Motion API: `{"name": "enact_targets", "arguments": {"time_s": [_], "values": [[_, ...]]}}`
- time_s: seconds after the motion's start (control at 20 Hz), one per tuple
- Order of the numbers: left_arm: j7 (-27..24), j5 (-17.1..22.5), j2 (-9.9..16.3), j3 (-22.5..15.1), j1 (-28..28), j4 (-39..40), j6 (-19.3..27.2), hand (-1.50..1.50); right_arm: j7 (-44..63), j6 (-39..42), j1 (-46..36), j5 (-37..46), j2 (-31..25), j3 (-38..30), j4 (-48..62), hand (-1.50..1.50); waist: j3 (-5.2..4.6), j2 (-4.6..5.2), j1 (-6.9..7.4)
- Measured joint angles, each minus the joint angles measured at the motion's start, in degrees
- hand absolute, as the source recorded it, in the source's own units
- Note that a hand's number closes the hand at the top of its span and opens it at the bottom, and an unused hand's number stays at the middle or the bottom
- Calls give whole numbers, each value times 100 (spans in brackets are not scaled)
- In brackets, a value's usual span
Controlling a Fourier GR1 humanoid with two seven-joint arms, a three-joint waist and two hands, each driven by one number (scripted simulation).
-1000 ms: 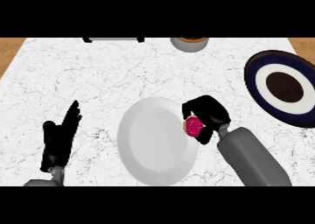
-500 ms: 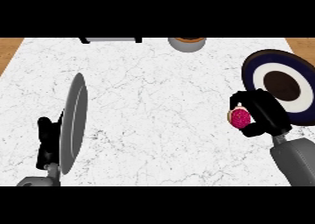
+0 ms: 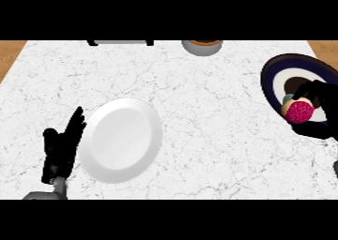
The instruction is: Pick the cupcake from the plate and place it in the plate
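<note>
A cupcake (image 3: 299,111) with pink frosting and a pale base is held at the right edge of the head view, with my right hand (image 3: 326,108) curled round it. It hangs over the lower left part of a dark blue plate (image 3: 276,74) with a white ring and a dark centre. A plain white plate (image 3: 121,139) lies on the marble counter at the lower left. My left hand (image 3: 61,150) rests open, fingers up, right beside the white plate's left rim.
A small brown-topped bowl or cup (image 3: 202,46) stands at the counter's back edge. A dark object (image 3: 120,42) lies at the back, left of it. Wood floor shows beyond the counter's left and right corners.
My right hand has carried the cupcake from over the white plate rightward to the dark blue plate. The white plate shows further left in the view now, next to my left hand.
</note>
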Motion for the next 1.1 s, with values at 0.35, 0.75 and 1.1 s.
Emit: {"name": "enact_targets", "arguments": {"time_s": [0.35, 0.75, 1.1], "values": [[69, -58, -34, 100, -152, 68, -106, 0, -139, 118, -601, -227, -147, -735, 1052, 150, 3, 23, 83], [4, -247, -231, 46, -170, 133, -84, 0, -578, 39, -1720, 7, -368, -1065, 3038, 150, 4, 40, 138], [87, -353, -317, -4, -318, 171, -67, 0, -1005, 298, -2552, 277, -675, -1106, 4979, 150, 8, 72, 217]]}}
